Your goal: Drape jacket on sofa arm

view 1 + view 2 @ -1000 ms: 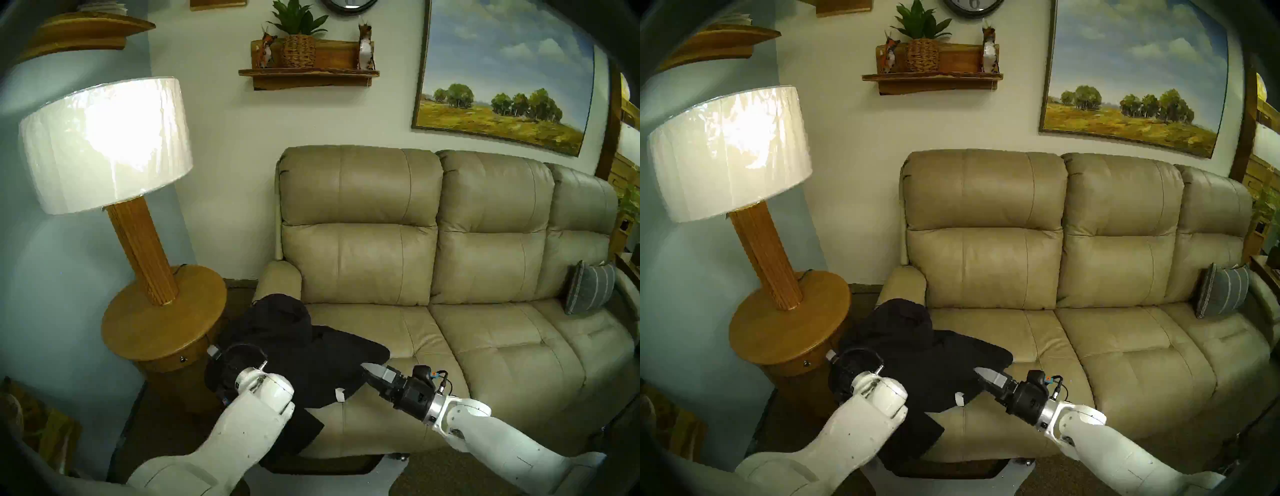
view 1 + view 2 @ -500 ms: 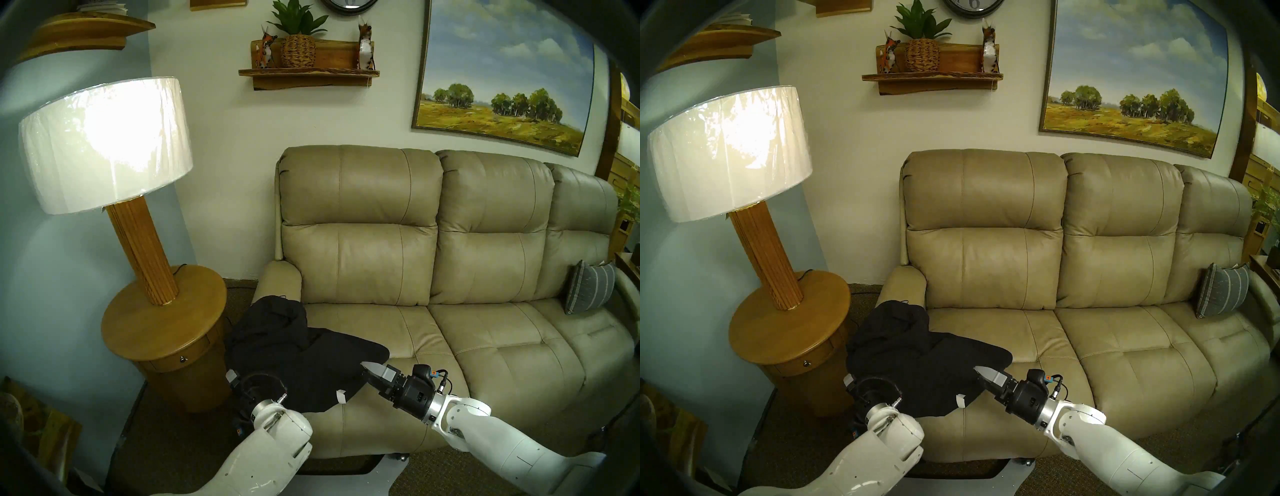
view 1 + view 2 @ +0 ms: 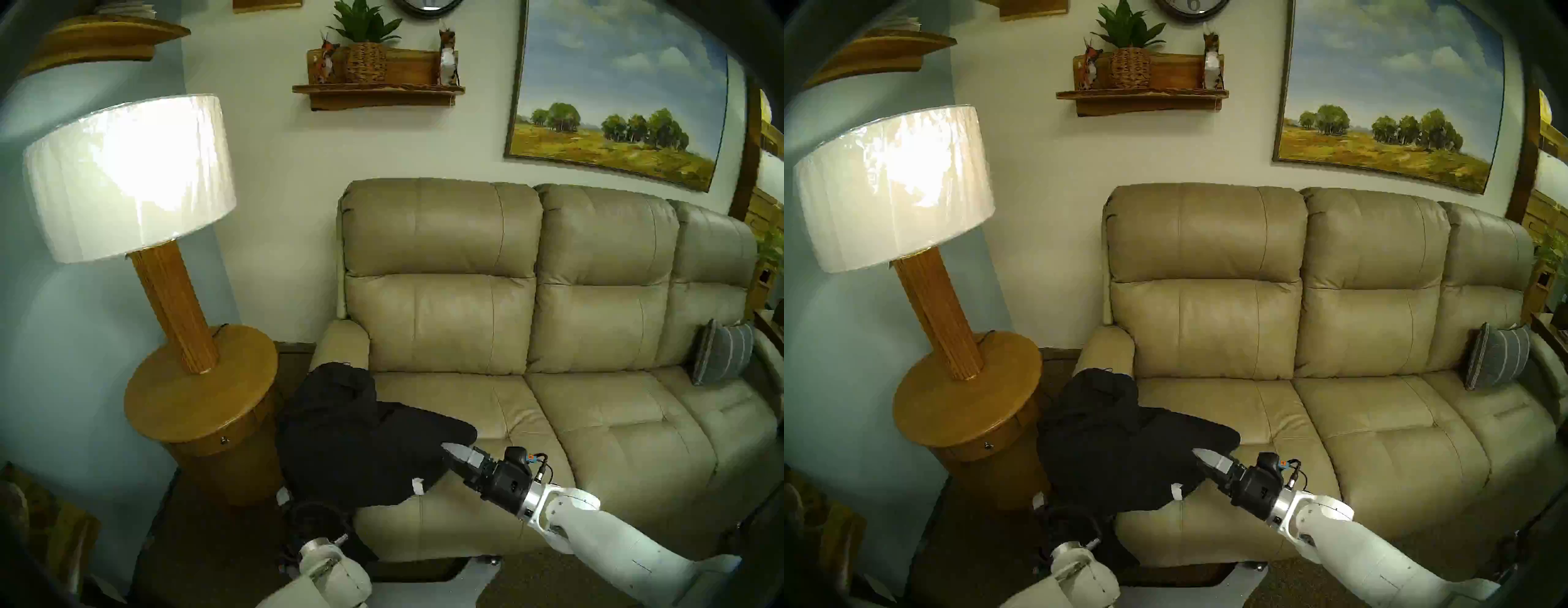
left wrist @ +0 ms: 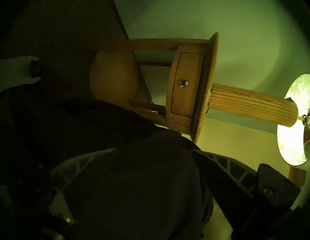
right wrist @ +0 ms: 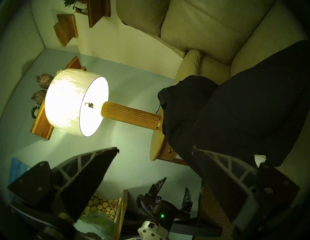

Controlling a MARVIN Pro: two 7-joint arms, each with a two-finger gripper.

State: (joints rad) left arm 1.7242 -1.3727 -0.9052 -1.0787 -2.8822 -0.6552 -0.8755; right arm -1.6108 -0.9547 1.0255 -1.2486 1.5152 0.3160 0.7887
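The black jacket (image 3: pixel 348 437) lies over the front part of the beige leather sofa arm (image 3: pixel 343 344) and spreads onto the left seat, its white tag (image 3: pixel 418 485) near the seat's front edge. The rear of the sofa arm (image 3: pixel 1108 348) stays bare. My right gripper (image 3: pixel 452 456) is open at the jacket's right edge on the seat; in the right wrist view one finger (image 5: pixel 218 167) rests against the jacket (image 5: pixel 243 109). My left gripper (image 3: pixel 297 505) is open, low before the sofa arm, just under the jacket's hem. In the left wrist view, dark jacket fabric (image 4: pixel 83 125) fills the space ahead.
A round wooden side table (image 3: pixel 199 390) with a lit lamp (image 3: pixel 127 178) stands close to the left of the sofa arm. A grey striped cushion (image 3: pixel 721 356) leans at the sofa's far right. Carpet lies in front of the sofa.
My left arm has drawn back and down, from on top of the jacket to in front of the sofa arm. The jacket stays draped. The right gripper has barely moved.
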